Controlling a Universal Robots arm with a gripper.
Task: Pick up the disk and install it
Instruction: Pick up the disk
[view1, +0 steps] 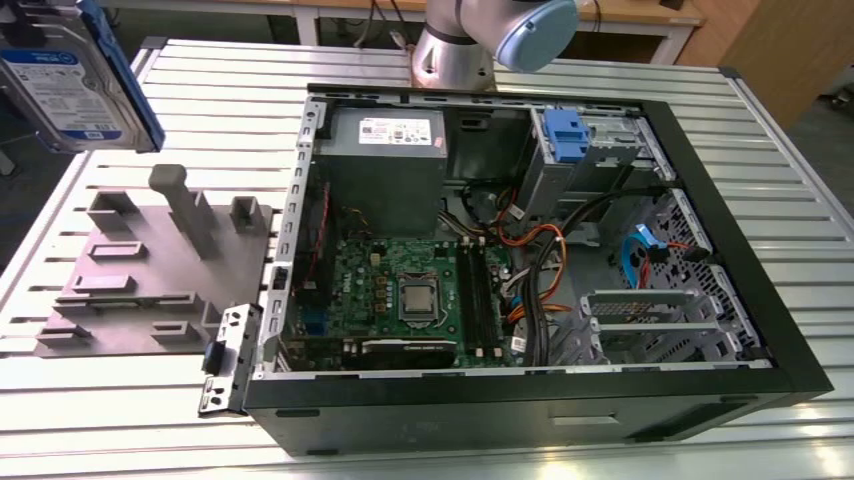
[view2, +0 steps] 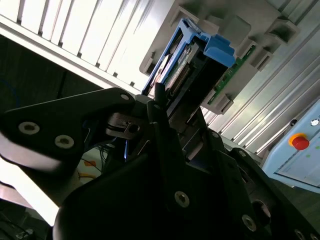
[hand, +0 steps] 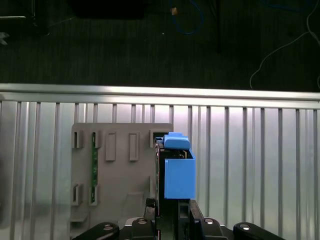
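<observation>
Exterior view has the disk raised high at its far left, above the grey holder plate on the worktop. It is well apart from the open computer case and its blue-latched drive cage to the right. In the first wrist view the jaws are clamped on the disk, which stands on edge, long axis running straight out from them.
</observation>
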